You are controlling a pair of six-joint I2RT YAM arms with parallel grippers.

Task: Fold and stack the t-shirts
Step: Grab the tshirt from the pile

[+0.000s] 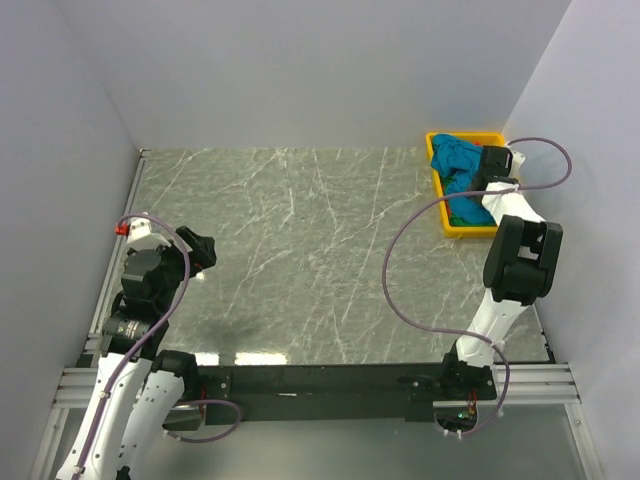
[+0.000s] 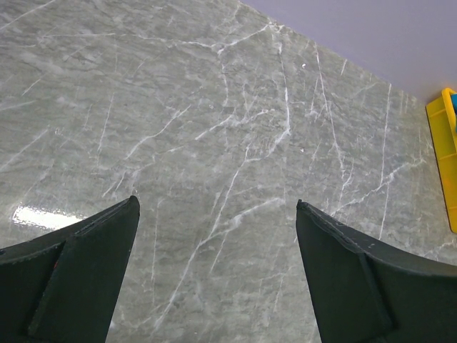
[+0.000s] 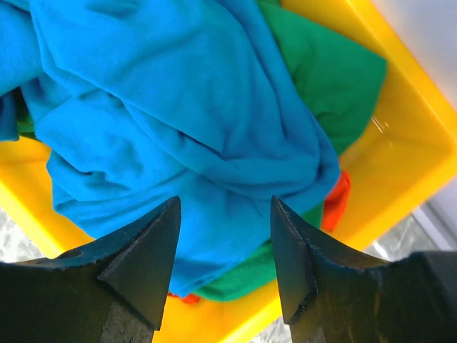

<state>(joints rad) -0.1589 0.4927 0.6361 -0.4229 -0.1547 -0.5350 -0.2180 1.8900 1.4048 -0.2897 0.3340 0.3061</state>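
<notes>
The t-shirts lie crumpled together in a yellow bin (image 1: 468, 232) at the table's far right. A teal-blue t-shirt (image 3: 178, 121) is on top, a green one (image 3: 328, 71) lies under it, and a small red-orange piece (image 3: 337, 204) pokes out at the edge. My right gripper (image 3: 225, 214) is at the bin with its jaws apart, just above the blue cloth. From above, the right gripper (image 1: 490, 165) sits at the blue shirt (image 1: 455, 158). My left gripper (image 2: 216, 207) hovers wide open over bare marble at the left, holding nothing.
The grey marble table (image 1: 300, 260) stretches between the arms. The bin's yellow wall (image 3: 407, 143) rises close to my right fingers, and the bin (image 2: 443, 157) shows at the right edge of the left wrist view. Purple walls enclose the back and sides.
</notes>
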